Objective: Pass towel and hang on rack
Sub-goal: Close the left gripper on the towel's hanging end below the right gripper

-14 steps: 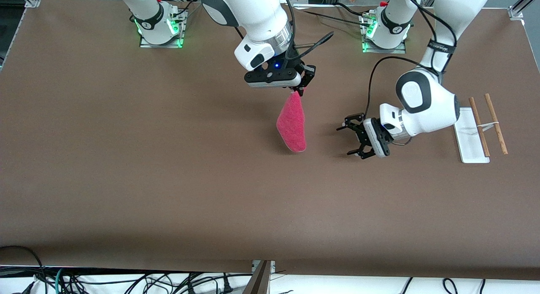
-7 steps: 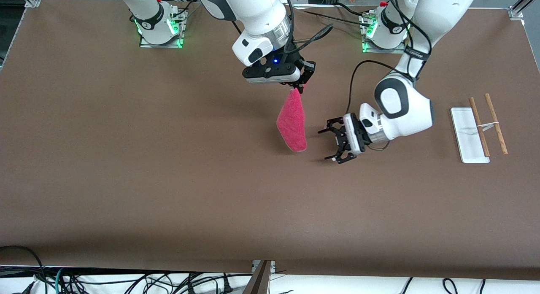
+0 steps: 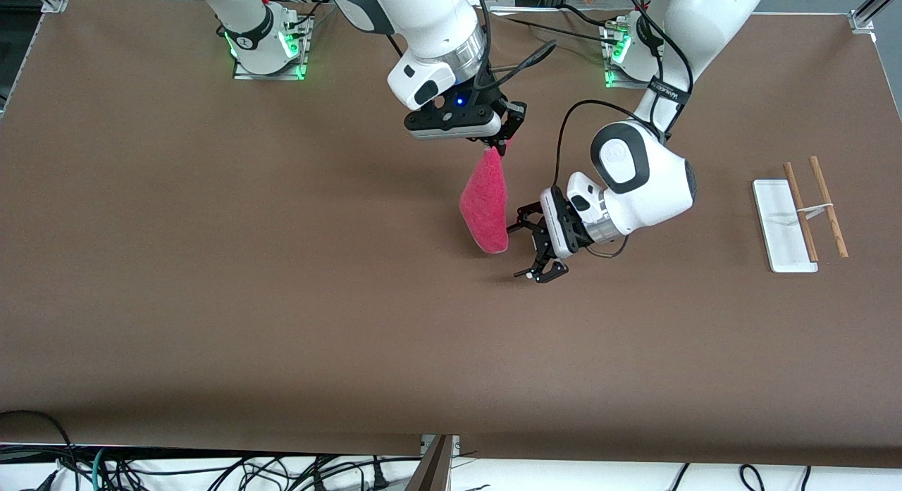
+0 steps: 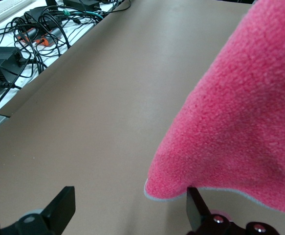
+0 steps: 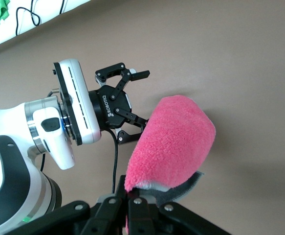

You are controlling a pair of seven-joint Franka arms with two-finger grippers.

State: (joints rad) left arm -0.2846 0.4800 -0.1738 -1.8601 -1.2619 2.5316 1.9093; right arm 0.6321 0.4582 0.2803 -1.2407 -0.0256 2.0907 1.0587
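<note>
The towel (image 3: pixel 485 209), bright pink and fluffy, hangs over the middle of the table from my right gripper (image 3: pixel 497 147), which is shut on its top corner. In the right wrist view the towel (image 5: pixel 174 142) hangs from the closed right gripper (image 5: pixel 132 198), with a grey trim patch by the jaws. My left gripper (image 3: pixel 518 250) is open beside the towel's lower end, turned sideways toward it. In the left wrist view the towel's lower edge (image 4: pixel 240 112) hangs against one finger (image 4: pixel 196 210), and the rest of the gap is empty. The rack (image 3: pixel 775 223) stands at the left arm's end of the table.
The rack's two brown rods (image 3: pixel 814 208) lie parallel above its white base. Brown table surface (image 3: pixel 282 280) spreads all round the grippers. Cables (image 3: pixel 211 470) lie off the table edge nearest the front camera.
My left arm has swung away from the rack toward the hanging towel, its open gripper now beside the towel's lower end. The right gripper and towel have barely moved.
</note>
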